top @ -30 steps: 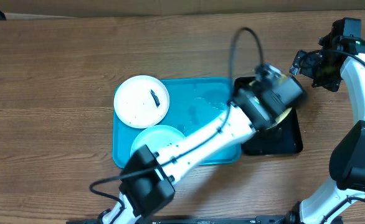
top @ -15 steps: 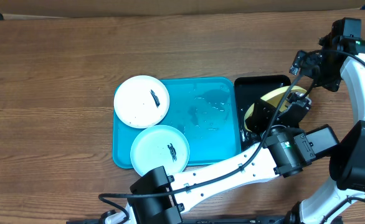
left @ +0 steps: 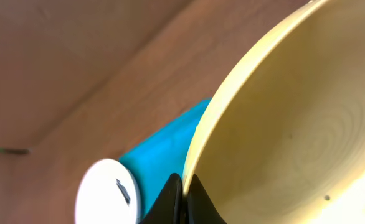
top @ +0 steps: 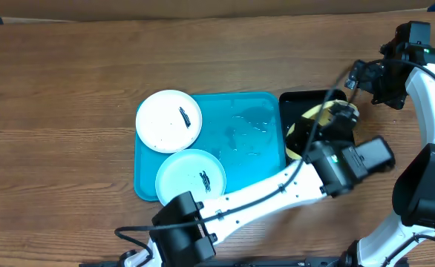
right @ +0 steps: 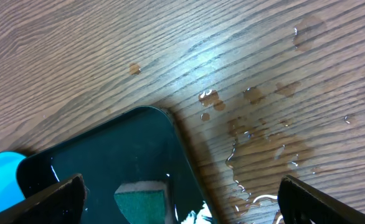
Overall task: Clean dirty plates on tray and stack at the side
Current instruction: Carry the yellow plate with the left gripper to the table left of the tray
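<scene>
Nearest the robot, the light blue plate [top: 191, 178] is lying at the seven o'clock corner of the turquoise tray [top: 251, 141], its black smear showing. The white plate [top: 169, 120] is sitting at ten o'clock, also smeared. At the tray's three o'clock, the left claw [left: 181, 193] is pinching the rim of the yellow-green plate [left: 282, 124], its fingers pressed together on the edge, and is holding it, seemingly tilted, above the black tray [right: 108, 155]. Farther out, the right claw [right: 182, 183] is hovering spread wide and empty over that tray's far corner, and a green sponge [right: 142, 199] is lying near that tray's middle. Water drops [right: 257, 149] are beading on the table [top: 69, 89] beside it. The plate is looking light and stiff but probably wet and slippery, so a firm pinch on the rim seems the right hold.
</scene>
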Available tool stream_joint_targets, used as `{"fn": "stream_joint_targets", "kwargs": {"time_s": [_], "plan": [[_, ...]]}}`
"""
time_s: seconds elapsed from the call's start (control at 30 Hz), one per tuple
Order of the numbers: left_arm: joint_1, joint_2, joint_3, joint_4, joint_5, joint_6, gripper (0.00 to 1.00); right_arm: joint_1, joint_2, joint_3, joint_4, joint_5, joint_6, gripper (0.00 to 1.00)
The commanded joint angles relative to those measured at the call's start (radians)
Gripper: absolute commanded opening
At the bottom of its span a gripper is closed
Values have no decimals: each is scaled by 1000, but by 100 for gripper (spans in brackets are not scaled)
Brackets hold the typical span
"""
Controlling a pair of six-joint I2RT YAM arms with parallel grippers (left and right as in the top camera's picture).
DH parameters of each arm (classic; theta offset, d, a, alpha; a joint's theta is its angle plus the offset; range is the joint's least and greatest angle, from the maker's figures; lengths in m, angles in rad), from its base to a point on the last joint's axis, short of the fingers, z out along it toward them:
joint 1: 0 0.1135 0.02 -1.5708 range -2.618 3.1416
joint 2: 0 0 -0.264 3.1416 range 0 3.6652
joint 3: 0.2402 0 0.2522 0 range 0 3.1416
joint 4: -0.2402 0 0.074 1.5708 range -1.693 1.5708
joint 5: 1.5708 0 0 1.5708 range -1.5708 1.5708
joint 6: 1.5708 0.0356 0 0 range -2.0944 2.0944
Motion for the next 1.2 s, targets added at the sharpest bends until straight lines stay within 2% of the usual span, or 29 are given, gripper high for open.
{"fn": "stream_joint_targets", "kwargs": {"time_s": [0.0, 0.23, 0.37, 0.73, 0.87, 1.17], "plan": [[71, 3, 23, -2, 197, -76, 4, 1, -6, 10, 3, -1, 5, 100], [272, 3, 23, -2, 655, -76, 4, 1, -6, 10, 3, -1, 4, 100], [436, 3, 23, -10, 898, -72, 4, 1, -6, 10, 3, -1, 5, 100], [996, 3, 23, -44, 1363, -16, 4, 1, -6, 10, 3, -1, 4, 100], [1194, 3, 23, -95, 1360, 5, 4, 1, -6, 10, 3, -1, 4, 100], [1579, 3, 0, -233, 983, -6, 4, 1, -6, 10, 3, -1, 4, 100]]}}
